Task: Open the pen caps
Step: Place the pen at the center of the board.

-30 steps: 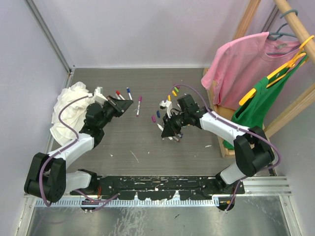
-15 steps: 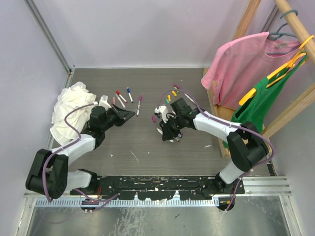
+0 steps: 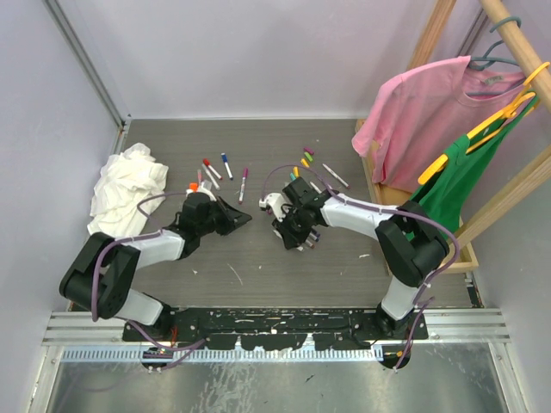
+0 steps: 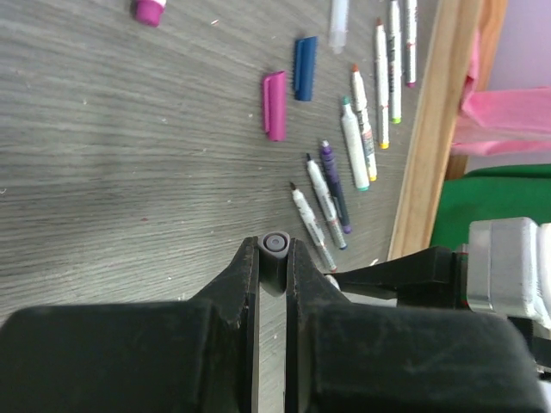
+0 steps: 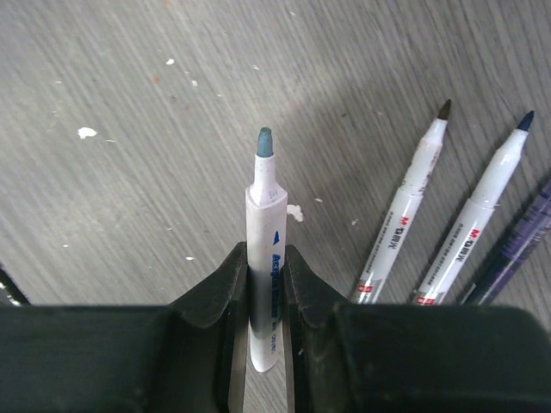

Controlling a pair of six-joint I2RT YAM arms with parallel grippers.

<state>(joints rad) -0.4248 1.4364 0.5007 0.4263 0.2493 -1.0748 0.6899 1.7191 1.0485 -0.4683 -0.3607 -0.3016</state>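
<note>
The left end effector (image 4: 274,258) is clamped on a small greyish cap (image 4: 275,245), whose round end pokes out just beyond the fingertips. Facing it across a short gap near the middle of the counter (image 3: 258,267), the right end effector (image 5: 267,258) is closed around a white-barrelled pen (image 5: 266,215), its bare bluish tip pointing out past the fingers.

The left arm (image 3: 146,249) lies low (almost level with the counter), its forearm running rightward from the near-left corner. The right arm (image 3: 370,219) bends at a raised elbow by the right edge and reaches leftward and down.

A magenta cap (image 4: 275,105) and a blue cap (image 4: 305,67) lie loose side by side on the counter, with several uncapped pens (image 4: 355,142) just beyond them toward the right edge. Three capped pens (image 3: 225,164) lie toward the far edge, and a white rag (image 3: 125,185) is bunched at the left edge.
</note>
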